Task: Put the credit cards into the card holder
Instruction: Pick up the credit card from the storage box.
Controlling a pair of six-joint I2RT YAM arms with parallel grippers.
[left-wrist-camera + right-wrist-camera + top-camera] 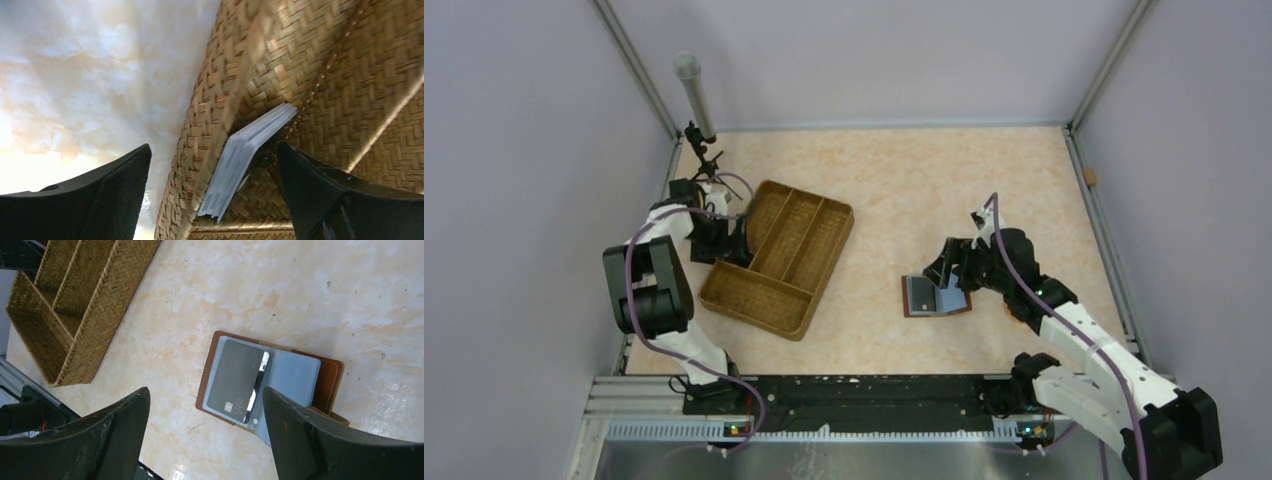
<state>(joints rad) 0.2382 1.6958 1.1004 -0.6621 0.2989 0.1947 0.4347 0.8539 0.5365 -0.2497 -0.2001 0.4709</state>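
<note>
**Woven wall crowds the card stack while both grippers hang wide**

Wicker fills the left wrist view. The left gripper [212, 148] is spread about as wide as it goes and holds nothing. The credit cards [245, 155] stand on edge in a loose stack, leaning against the inside of the woven tray [320, 60] wall. 1 finger sits outside that wall and 1 inside, so we reckon a straight close would pinch wicker together with the cards, or knock the stack flat into the compartment. The cards look thin and glossy, so they could fan out, or several could come up at once.

On the other side, the right gripper [205, 390] hovers just as wide and just as empty over the card holder [330, 377]. The holder lies open on the table [300, 290], well apart from the tray. 1 dark card [237, 380] already sits in a sleeve, and a clear sleeve [295, 375] lifts off the spread. Nothing pins the holder down, so we judge that a card pushed at it could slide it away or buckle that loose sleeve.
</note>
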